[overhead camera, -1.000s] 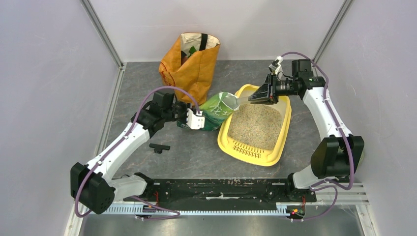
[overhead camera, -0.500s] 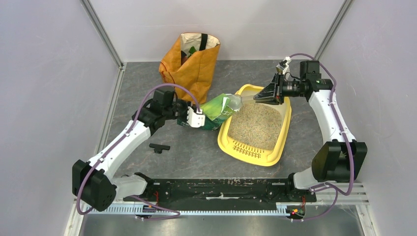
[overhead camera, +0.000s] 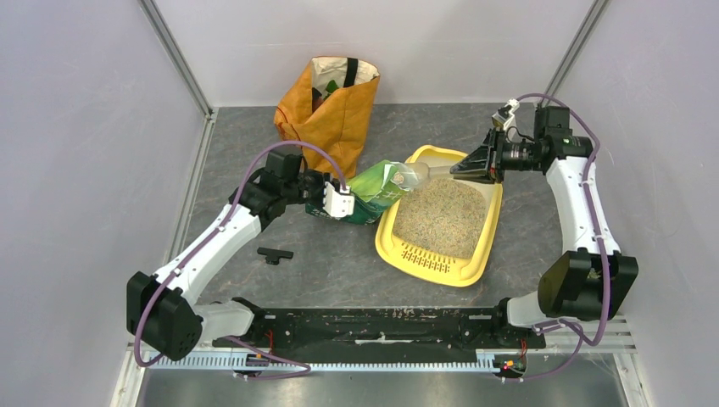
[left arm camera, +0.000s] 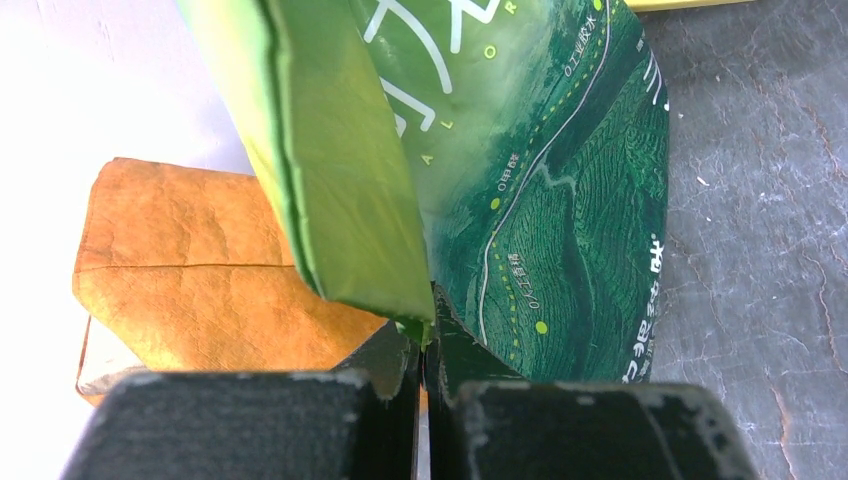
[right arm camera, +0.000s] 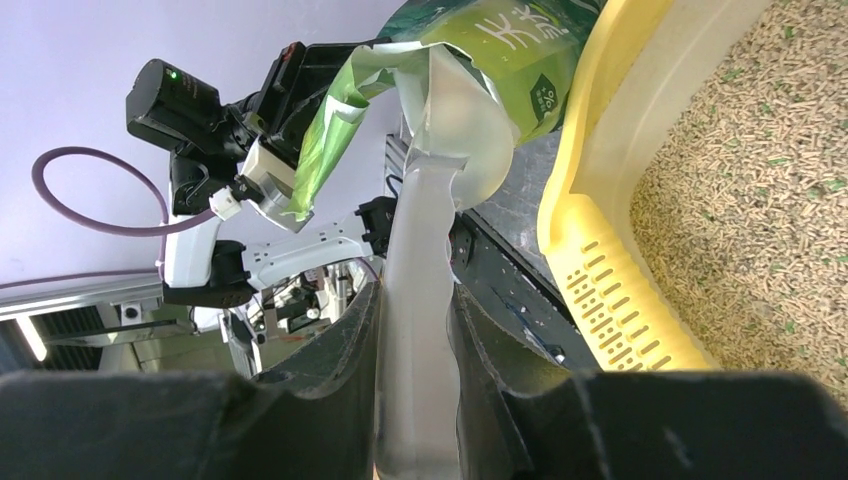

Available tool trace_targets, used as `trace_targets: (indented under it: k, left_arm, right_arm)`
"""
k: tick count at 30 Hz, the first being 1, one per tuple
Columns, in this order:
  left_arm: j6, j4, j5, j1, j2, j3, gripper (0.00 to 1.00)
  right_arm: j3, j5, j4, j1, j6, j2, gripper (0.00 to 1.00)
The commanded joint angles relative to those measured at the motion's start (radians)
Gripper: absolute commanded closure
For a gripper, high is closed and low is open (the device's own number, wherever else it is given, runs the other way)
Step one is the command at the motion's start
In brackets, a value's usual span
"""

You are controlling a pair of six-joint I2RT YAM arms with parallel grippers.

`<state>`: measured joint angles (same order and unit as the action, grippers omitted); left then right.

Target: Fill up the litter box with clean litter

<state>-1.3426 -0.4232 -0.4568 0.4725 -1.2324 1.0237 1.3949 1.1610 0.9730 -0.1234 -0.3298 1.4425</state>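
Bright, even, diffuse light from above; faint soft shadows on the grey marbled counter [overhead camera: 339,254]. Top view sharp. Wrist views: nearest foreground blurred; pale wall [left arm camera: 90,90] washed out.

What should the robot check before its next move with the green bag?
1. Hold of the left gripper on the bottom fold of the green bag: ok, pinched shut on it.
2. Hold of the right gripper on the clear scoop's handle: ok, clamped on it.
3. Bag mouth over the litter box: cannot tell, it sits right at the far rim.
4. Litter covering the box floor: ok.
5. Litter left inside the bag: cannot tell.
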Motion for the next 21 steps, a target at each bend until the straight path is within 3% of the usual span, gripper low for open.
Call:
trace_targets:
  k: [1, 9, 21]
  left_arm:
    - [-0.02, 0.11, -0.022, -0.011, 0.017, 0.079, 0.98]
    - [-0.006, 0.118, -0.017, -0.011, 0.008, 0.091, 0.98]
    - [0.007, 0.116, -0.032, -0.011, -0.009, 0.102, 0.98]
  right_arm:
    - [0.078, 0.008, 0.111, -0.008, 0.082, -0.015, 1.0]
    - [0.133, 0.039, 0.22, -0.036, 0.169, 0.009, 1.0]
    - [0.176, 0.113, 0.43, -0.18, 0.348, 0.021, 1.0]
